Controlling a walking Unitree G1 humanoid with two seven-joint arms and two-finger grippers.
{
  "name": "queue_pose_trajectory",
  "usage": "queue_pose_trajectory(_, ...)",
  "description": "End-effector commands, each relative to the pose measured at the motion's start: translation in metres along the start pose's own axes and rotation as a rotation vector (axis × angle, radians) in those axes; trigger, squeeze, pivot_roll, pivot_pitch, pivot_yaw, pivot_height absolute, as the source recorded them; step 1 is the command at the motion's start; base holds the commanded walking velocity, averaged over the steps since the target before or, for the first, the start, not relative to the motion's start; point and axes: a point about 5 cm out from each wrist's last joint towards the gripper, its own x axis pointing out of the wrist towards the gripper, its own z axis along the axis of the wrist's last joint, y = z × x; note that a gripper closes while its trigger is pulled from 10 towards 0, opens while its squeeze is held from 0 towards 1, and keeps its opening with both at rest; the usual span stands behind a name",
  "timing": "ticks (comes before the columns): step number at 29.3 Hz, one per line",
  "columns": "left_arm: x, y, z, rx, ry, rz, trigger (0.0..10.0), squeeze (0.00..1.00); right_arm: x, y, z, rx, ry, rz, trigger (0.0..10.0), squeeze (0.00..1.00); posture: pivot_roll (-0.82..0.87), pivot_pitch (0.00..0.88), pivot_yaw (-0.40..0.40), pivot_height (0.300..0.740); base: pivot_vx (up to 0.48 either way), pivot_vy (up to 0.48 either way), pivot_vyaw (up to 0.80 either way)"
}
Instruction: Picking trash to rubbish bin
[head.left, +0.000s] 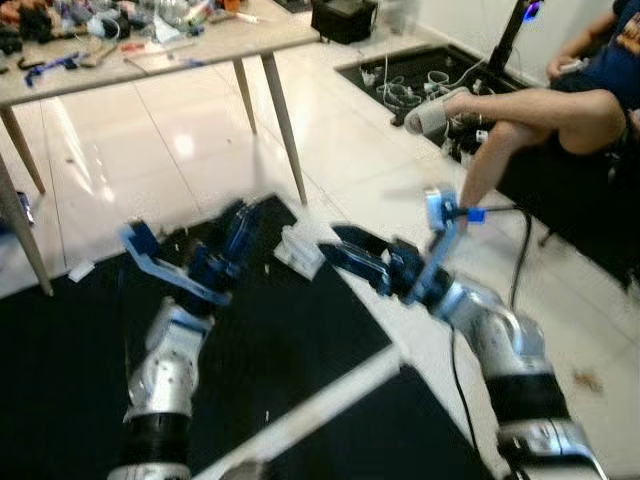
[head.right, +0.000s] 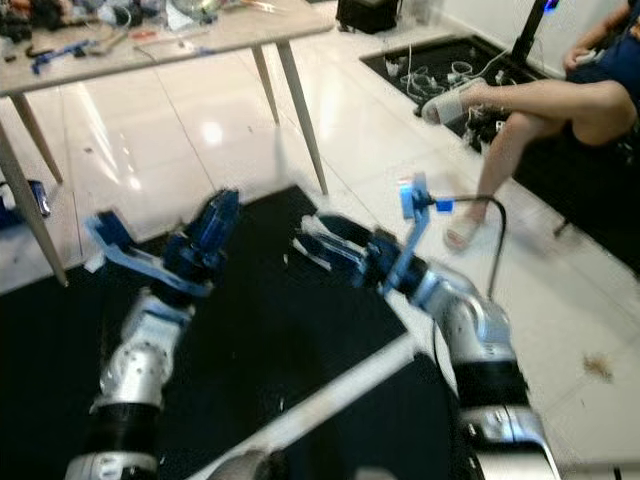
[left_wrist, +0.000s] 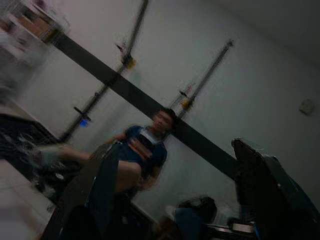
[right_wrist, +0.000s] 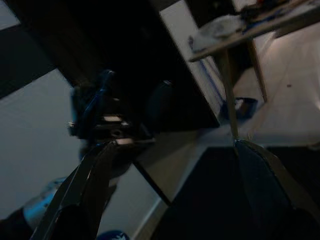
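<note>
Head views: my left gripper and right gripper hover over the black mat, white trash just beside the right one. Right wrist: my fingers are spread, holding nothing. Left wrist: I cannot tell; a seated person is ahead.

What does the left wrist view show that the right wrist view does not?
The left wrist view alone shows the seated person against a pale wall crossed by a dark band. The right wrist view alone shows the left tool held over the black mat, plus the table's leg and its cluttered edge. Both are dim and look out along their own tool's black fingers, with pale floor tiles behind.
</note>
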Motion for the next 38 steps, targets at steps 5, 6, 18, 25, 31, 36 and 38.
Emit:
queue_pose_trajectory(5, -0.0028, 0.0027, -0.0043, -0.013, 0.024, 0.03, 10.0, 0.0, -0.0009, 0.0001, -0.0031, 0.014, 0.004, 0.001, 10.0, 0.0, 0.0, 0.0, -0.05, 0.74, 0.0, 0.0, 0.65)
queue_pose_trajectory(6, -0.0028, 0.0027, -0.0043, -0.013, 0.024, 0.03, 10.0, 0.0, -0.0009, 0.0001, -0.0031, 0.014, 0.004, 0.001, 10.0, 0.0, 0.0, 0.0, -0.05, 0.74, 0.0, 0.0, 0.64)
queue_pose_trajectory(18, -0.002, 0.0036, -0.0059, -0.018, 0.041, 0.045, 10.0, 0.0, -0.0016, -0.0006, -0.0042, 0.019, 0.007, -0.002, 10.0, 0.0, 0.0, 0.0, -0.055, 0.74, 0.0, 0.0, 0.64)
queue_pose_trajectory(25, -0.0023, 0.0043, -0.007, -0.019, 0.051, 0.049, 10.0, 0.0, -0.0021, -0.0017, -0.0041, 0.027, -0.004, -0.008, 10.0, 0.0, 0.01, 0.0, -0.056, 0.74, 0.0, 0.0, 0.61)
queue_pose_trajectory(31, -0.0025, 0.0047, -0.0077, -0.027, 0.047, 0.051, 10.0, 0.0, -0.0034, -0.0048, -0.0031, 0.059, -0.026, -0.038, 10.0, 0.0, 0.01, 0.0, -0.059, 0.74, 0.0, 0.0, 0.17)
queue_pose_trajectory(36, -0.0026, 0.0043, -0.0075, -0.027, 0.043, 0.043, 10.0, 0.0, -0.0032, -0.005, -0.003, 0.06, -0.024, -0.038, 10.0, 0.0, 0.01, 0.0, -0.059, 0.74, 0.312, 0.0, 0.0)
queue_pose_trajectory(38, -0.0026, 0.0041, -0.0073, -0.027, 0.044, 0.039, 10.0, 0.0, -0.003, -0.005, -0.0028, 0.061, -0.023, -0.04, 10.0, 0.0, 0.01, 0.0, -0.057, 0.74, 0.36, 0.0, 0.0)
